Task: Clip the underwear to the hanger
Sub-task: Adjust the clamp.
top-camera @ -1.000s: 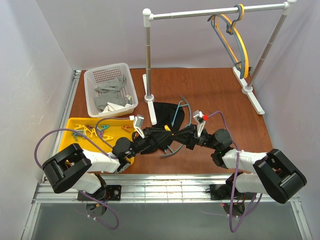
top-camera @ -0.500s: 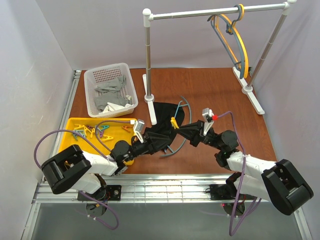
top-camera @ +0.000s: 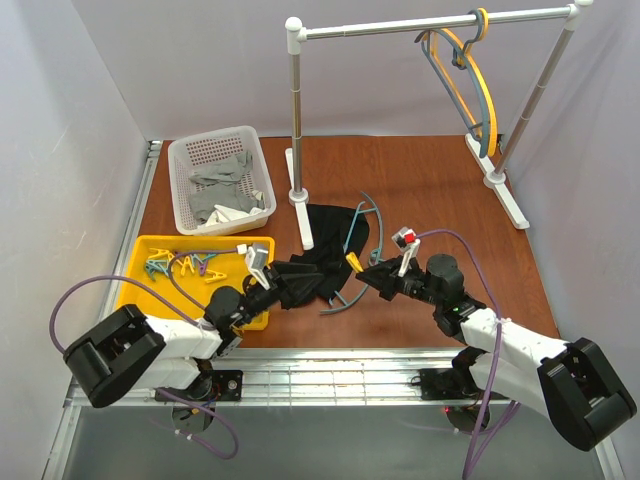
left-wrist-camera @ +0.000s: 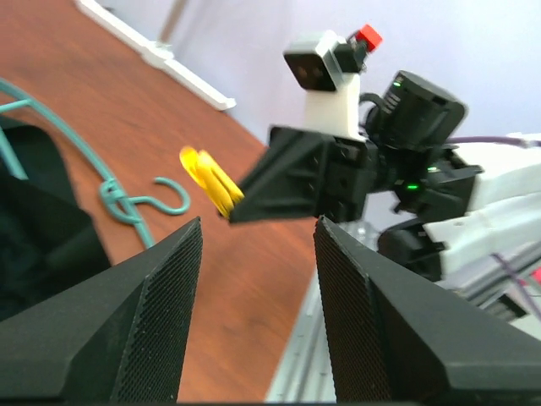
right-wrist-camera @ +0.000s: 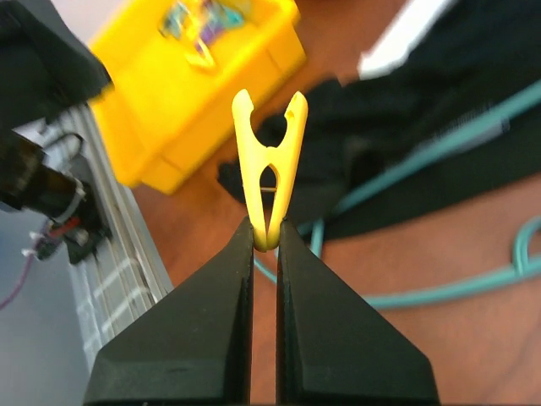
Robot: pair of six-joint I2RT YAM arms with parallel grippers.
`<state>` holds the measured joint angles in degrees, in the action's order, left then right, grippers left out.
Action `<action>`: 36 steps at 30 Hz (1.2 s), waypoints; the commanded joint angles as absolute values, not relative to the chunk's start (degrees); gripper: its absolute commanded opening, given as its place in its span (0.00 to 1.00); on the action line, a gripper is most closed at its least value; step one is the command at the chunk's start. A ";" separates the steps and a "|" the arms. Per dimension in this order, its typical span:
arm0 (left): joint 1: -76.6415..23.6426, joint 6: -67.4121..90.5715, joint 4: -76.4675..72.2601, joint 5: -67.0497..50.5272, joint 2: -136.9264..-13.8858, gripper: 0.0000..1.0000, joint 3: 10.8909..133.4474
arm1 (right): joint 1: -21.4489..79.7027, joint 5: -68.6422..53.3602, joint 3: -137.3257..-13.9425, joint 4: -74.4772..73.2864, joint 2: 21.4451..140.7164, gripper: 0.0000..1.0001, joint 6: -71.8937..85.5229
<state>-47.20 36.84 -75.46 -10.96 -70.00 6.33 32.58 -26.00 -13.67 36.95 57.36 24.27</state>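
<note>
**Top view, with both wrist views.** The underwear (top-camera: 326, 226) lies crumpled near the middle of the counter (top-camera: 430, 190). The hanger (left-wrist-camera: 115, 200) lies flat with it, partly covered. Teal arcs show past the fabric's right and near edges, and the hook rests on bare wood.

**Right tool** (right-wrist-camera: 265, 233): closed on the tail of a yellow clip (right-wrist-camera: 269, 161), whose two prongs point away from the fingers. You hold it off the counter, just right of the underwear.

**Left tool** (left-wrist-camera: 257, 245): the fingers stand apart with nothing between them. It sits low at the fabric's near-left edge, facing the right tool and the clip. From above it is black against black, so you cannot tell whether it touches the cloth.

**Surroundings.**
- The rack (top-camera: 295, 120) has its left post's foot at the underwear's far-left edge. This is the nearest thing standing in your way.
- A yellow tray (top-camera: 145, 243) of coloured clips lies just left of the left tool.
- A white basket (top-camera: 210, 147) of grey cloths (top-camera: 222, 190) sits behind the tray.
- Two other hangers (top-camera: 475, 100) hang from the rail at far right, well apart from the work.
</note>
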 commanded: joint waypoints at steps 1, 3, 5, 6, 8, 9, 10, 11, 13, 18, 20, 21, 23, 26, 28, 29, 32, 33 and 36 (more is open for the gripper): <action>-45.00 32.44 -76.12 -14.32 -73.20 0.47 8.61 | 32.34 -24.60 -16.17 24.36 57.39 0.01 20.74; -43.95 31.82 -75.33 -15.38 -76.63 0.47 10.36 | 32.26 -25.49 -17.92 20.14 58.35 0.01 19.87; -43.16 31.55 -74.10 -16.25 -79.18 0.46 11.86 | 32.34 -26.54 -19.07 17.07 59.58 0.01 19.25; -42.98 31.55 -73.74 -16.35 -81.10 0.46 13.26 | 32.34 -27.15 -19.68 16.35 61.16 0.01 18.90; -42.80 31.29 -71.39 -16.44 -83.05 0.46 15.02 | 32.34 -28.21 -21.35 14.86 63.36 0.01 18.37; -42.72 30.94 -69.98 -16.44 -84.62 0.46 17.12 | 32.34 -29.00 -21.97 14.24 65.81 0.01 18.11; -42.71 30.07 -68.48 -15.74 -85.16 0.46 18.01 | 32.34 -29.35 -22.49 13.89 66.96 0.01 17.76; -42.71 29.80 -66.47 -15.30 -85.69 0.46 18.63 | 32.34 -30.05 -23.63 13.63 68.10 0.01 17.67; -42.71 29.10 -65.92 -14.16 -86.74 0.46 19.16 | 32.34 -29.89 -24.78 12.49 70.66 0.01 17.40; -42.71 26.98 -57.58 -11.34 -88.85 0.46 22.58 | 32.43 -29.71 -28.30 8.01 75.05 0.01 16.44; -42.71 26.55 -55.82 -10.99 -90.35 0.45 23.20 | 32.34 -29.18 -29.61 5.99 76.19 0.01 15.56; -42.71 26.37 -54.94 -10.90 -90.96 0.45 23.73 | 32.34 -29.18 -30.75 5.28 77.25 0.01 15.21; -42.71 25.93 -52.04 -10.46 -92.36 0.45 25.04 | 32.43 -29.71 -31.72 4.05 78.39 0.01 15.12; -42.71 25.40 -48.44 -10.11 -93.60 0.45 26.36 | 32.43 -29.71 -32.69 2.38 79.27 0.01 14.60; -42.71 24.70 -46.86 -9.58 -94.22 0.44 26.80 | 32.34 -29.01 -33.57 1.59 79.54 0.01 14.24; -42.71 24.52 -46.32 -9.67 -94.74 0.44 27.24 | 32.43 -29.00 -33.84 0.80 79.89 0.01 13.80; -42.89 23.73 -44.13 -9.32 -95.88 0.43 28.38 | 32.43 -29.53 -34.89 0.09 81.30 0.01 13.54; -43.06 23.38 -43.08 -8.62 -96.15 0.43 28.65 | 32.34 -29.71 -35.33 0.09 81.65 0.01 13.45; -43.24 22.94 -41.49 -7.56 -97.12 0.43 29.53 | 32.43 -30.06 -36.12 -1.32 82.88 0.01 12.75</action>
